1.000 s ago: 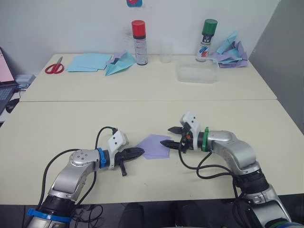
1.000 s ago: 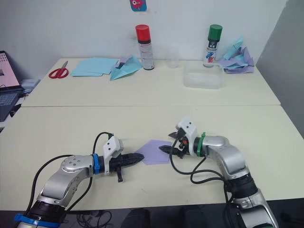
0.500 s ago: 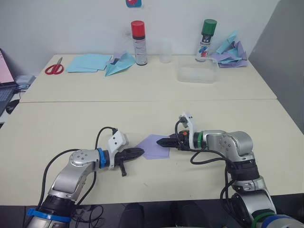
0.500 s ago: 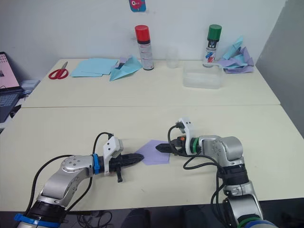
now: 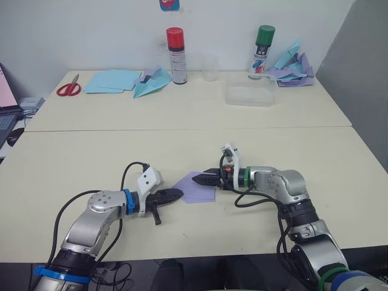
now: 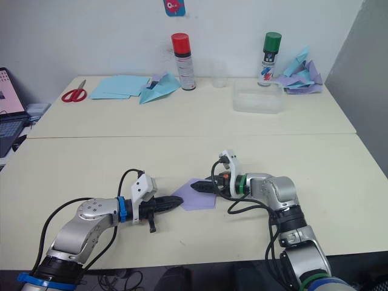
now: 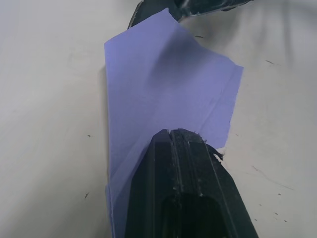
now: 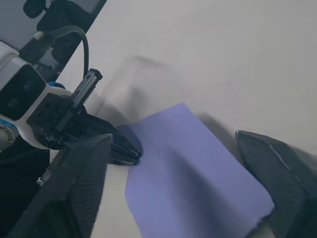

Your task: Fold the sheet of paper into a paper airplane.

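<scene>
The sheet of paper (image 5: 195, 187) lies on the bench (image 5: 91, 157) between the two hands. The left hand (image 5: 176, 194) is clenched on its near corner; the right hand (image 6: 197, 186), fingers spread, hovers over its far edge.

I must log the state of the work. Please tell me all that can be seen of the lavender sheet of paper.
The sheet of paper is thin, plain lavender, already folded to a point toward the robot's left, with a faint crease across it. It lies on the near cream table, one part slightly lifted. The left gripper, shut, presses on its pointed end; the right gripper, open, reaches over its opposite side.
</scene>
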You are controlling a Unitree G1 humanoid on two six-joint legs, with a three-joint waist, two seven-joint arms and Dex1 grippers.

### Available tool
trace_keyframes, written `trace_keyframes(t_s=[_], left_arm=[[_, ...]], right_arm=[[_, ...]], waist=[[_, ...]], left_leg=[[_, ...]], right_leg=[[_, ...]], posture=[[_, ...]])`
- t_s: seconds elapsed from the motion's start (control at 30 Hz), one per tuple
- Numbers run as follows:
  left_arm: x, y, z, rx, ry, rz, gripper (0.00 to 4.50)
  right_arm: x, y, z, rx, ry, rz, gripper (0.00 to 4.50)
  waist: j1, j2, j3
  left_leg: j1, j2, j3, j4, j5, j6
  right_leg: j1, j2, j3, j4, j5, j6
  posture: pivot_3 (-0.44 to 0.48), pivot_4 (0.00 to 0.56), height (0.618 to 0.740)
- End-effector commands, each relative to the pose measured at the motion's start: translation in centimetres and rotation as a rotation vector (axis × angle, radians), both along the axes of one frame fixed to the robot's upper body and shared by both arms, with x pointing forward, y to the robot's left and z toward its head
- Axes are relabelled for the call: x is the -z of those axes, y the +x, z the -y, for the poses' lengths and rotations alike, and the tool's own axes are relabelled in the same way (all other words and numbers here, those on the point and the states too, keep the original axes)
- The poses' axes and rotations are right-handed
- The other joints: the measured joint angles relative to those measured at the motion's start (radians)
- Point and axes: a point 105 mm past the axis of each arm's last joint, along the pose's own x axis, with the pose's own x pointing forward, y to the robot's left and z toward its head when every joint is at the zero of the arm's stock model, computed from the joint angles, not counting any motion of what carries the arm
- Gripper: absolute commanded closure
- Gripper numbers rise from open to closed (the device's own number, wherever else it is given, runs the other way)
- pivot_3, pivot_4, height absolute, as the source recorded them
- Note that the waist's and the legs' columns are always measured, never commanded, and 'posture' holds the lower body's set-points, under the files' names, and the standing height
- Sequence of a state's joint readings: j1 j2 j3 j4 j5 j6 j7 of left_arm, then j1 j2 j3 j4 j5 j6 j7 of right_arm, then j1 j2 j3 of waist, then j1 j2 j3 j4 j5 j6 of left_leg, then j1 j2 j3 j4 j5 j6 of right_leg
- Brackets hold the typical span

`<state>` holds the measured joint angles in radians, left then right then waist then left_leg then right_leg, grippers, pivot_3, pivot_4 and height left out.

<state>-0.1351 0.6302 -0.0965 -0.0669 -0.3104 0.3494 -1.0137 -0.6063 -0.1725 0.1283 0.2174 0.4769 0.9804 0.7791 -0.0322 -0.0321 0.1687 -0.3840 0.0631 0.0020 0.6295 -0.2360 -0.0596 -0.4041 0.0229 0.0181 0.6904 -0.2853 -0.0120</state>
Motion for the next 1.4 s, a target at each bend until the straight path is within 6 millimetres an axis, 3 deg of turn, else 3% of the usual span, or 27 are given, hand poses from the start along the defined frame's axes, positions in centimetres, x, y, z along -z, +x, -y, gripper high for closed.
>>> trace_keyframes(t_s=[0.03,0.27,0.3,0.37,0.5,0.67,0.97,1.4], left_arm=[[2.0,-0.8,-0.3,-0.01,0.042,-0.086,4.5],[2.0,-0.8,-0.5,-0.016,0.051,-0.085,4.5],[2.0,-0.8,-0.5,-0.016,0.051,-0.085,4.5],[2.0,-0.9,-0.5,-0.016,0.052,-0.087,4.5],[2.1,-1.0,-0.6,-0.015,0.056,-0.092,4.5],[2.4,-0.9,-0.6,-0.018,0.069,-0.098,4.5],[2.5,-0.9,-0.6,-0.018,0.072,-0.101,4.5],[2.8,-1.3,-1.1,-0.027,0.081,-0.113,4.5]], right_arm=[[-0.1,-0.6,-1.0,-0.066,0.003,0.024,1.7],[-0.7,-0.4,-1.0,-0.08,-0.012,0.109,4.32],[-0.8,-0.2,-0.9,-0.074,-0.013,0.127,4.45],[-1.5,-0.1,-0.9,-0.076,-0.017,0.207,4.45],[-2.4,-1.7,-1.4,-0.186,-0.039,0.375,4.45],[-1.3,-4.1,-1.9,-0.354,-0.122,0.56,4.45],[0.0,-2.1,-1.4,-0.313,-0.239,0.755,4.45],[0.2,-3.2,-1.5,-0.434,-0.23,0.887,4.45]], waist=[[0.0,0.0,0.0],[0.0,0.0,0.0],[0.0,0.0,0.0],[0.0,0.0,0.0],[0.002,0.0,0.0],[0.002,0.0,0.0],[0.001,0.0,0.0],[0.002,0.0,0.0]], left_leg=[[0.0,0.0,0.0,0.0,0.0,0.0],[0.0,0.0,0.0,0.0,0.0,0.0],[0.0,0.0,0.0,0.0,0.0,0.0],[0.0,0.0,0.0,0.0,0.0,0.0],[-0.002,0.0,0.0,-0.001,0.0,0.0],[-0.003,0.0,0.0,-0.001,0.0,0.0],[-0.001,0.0,0.0,-0.001,0.0,0.0],[0.0,0.001,0.0,-0.001,0.0,0.0]], right_leg=[[0.0,0.0,0.0,0.0,0.0,0.0],[0.0,0.0,0.0,-0.001,0.0,0.0],[0.0,0.0,0.0,-0.001,0.0,0.0],[0.0,0.0,0.0,0.0,0.0,0.0],[-0.001,0.0,0.0,-0.002,0.0,0.0],[-0.001,0.0,-0.001,-0.004,0.0,0.001],[0.0,0.0,0.0,-0.003,0.0,0.001],[0.0,0.0,0.0,-0.003,0.0,0.001]], posture=[[0.0,0.15,0.74],[0.0,0.15,0.74],[0.0,0.15,0.74],[0.0,0.15,0.74],[0.0,0.15,0.74],[0.0,0.15,0.74],[0.0,0.15,0.74],[0.0,0.15,0.74]])
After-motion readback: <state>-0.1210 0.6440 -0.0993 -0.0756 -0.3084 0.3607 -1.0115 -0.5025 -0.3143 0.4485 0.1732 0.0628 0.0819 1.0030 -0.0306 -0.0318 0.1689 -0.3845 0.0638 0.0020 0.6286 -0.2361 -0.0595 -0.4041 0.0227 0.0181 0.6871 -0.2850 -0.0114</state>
